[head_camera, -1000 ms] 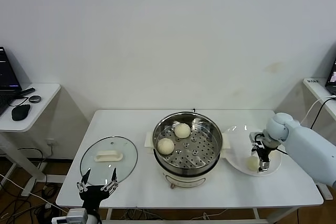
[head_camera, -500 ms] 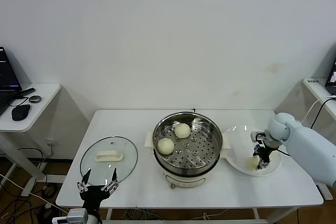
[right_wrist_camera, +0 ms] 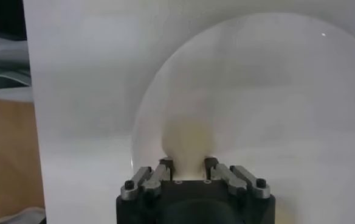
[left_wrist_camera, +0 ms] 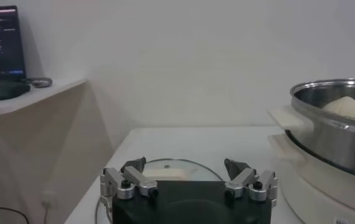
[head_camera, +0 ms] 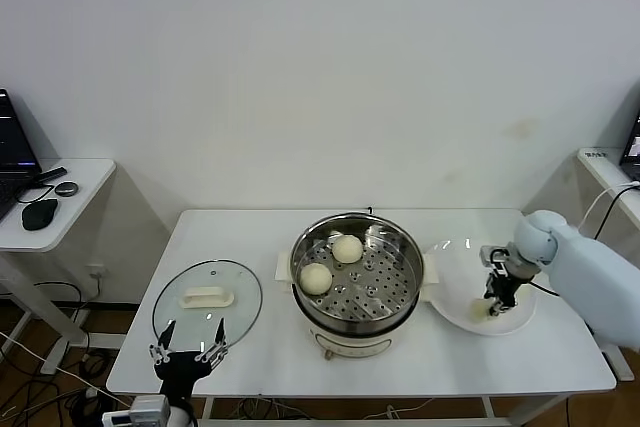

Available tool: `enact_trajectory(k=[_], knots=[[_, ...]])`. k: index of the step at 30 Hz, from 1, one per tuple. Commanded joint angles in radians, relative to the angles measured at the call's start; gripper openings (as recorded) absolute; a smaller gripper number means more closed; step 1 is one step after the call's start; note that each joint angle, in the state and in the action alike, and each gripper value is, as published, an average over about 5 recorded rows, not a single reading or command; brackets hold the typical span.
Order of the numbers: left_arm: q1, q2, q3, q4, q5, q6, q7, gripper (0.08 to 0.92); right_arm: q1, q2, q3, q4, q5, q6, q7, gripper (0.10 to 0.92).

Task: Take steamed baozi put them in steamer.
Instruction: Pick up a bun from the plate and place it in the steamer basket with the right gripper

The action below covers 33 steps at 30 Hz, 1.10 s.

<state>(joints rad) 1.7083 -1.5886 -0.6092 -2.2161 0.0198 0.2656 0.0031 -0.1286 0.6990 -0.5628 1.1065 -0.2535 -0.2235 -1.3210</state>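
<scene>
- The right gripper [head_camera: 497, 299] stands over the white plate [head_camera: 455, 292] on the robot's right side of the table [head_camera: 250, 232]; its fingers are clamped on a steamed baozi [right_wrist_camera: 189, 143], which the right wrist view shows squeezed between the two pads; the bun looks to be at the plate's surface, though whether it has lifted clear I cannot tell.
- The steamer [head_camera: 357, 282] sits mid-table, just beside the plate; two baozi [head_camera: 332, 264] already lie on its perforated tray, toward the robot's left and far side; the near and right part of the tray is bare.
- The step in hand, as I judge it, is the lift and carry of this bun; raise it straight up first, so that it clears the plate and then the steamer's tall steel rim; swing across only once it rides above that rim.
- The dough is soft; a hard squeeze will dent it, a slack one may let it slip; a steady, unhurried carry suits best.
- Lower it onto the bare part of the tray, apart from the two buns there; release low, so that it does not roll.
- The left gripper [left_wrist_camera: 188, 178] waits at the table's near edge by the glass lid [head_camera: 207, 302], fingers spread wide and holding nothing.
</scene>
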Motion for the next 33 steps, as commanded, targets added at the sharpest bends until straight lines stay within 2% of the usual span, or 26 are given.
enact_trajectory(k=[1, 11, 16, 22, 27, 33], knots=[[-0.023, -0.002, 0.005, 0.009, 0.019, -0.002, -0.008, 0.823, 0.291, -0.027, -0.125, 0.058, 0.133, -0.007, -0.043, 0.366], [-0.040, -0.006, -0.003, 0.004, 0.040, -0.024, -0.023, 0.823, 0.722, 0.146, -0.369, 0.082, 0.339, 0.036, -0.088, 0.382], [-0.031, -0.009, -0.008, -0.010, 0.042, -0.025, -0.027, 0.823, 0.784, 0.241, -0.407, 0.086, 0.481, 0.306, -0.108, 0.389], [-0.020, -0.010, -0.011, -0.010, 0.037, -0.032, -0.036, 0.823, 0.792, 0.307, -0.475, 0.146, 0.541, 0.585, -0.083, 0.407], [-0.023, -0.011, -0.015, -0.011, 0.029, -0.033, -0.037, 0.823, 0.767, 0.343, -0.557, 0.171, 0.468, 0.879, -0.038, 0.407], [-0.027, -0.012, -0.013, -0.011, 0.026, -0.032, -0.038, 0.823, 0.714, 0.346, -0.580, 0.239, 0.201, 1.044, 0.038, 0.414]])
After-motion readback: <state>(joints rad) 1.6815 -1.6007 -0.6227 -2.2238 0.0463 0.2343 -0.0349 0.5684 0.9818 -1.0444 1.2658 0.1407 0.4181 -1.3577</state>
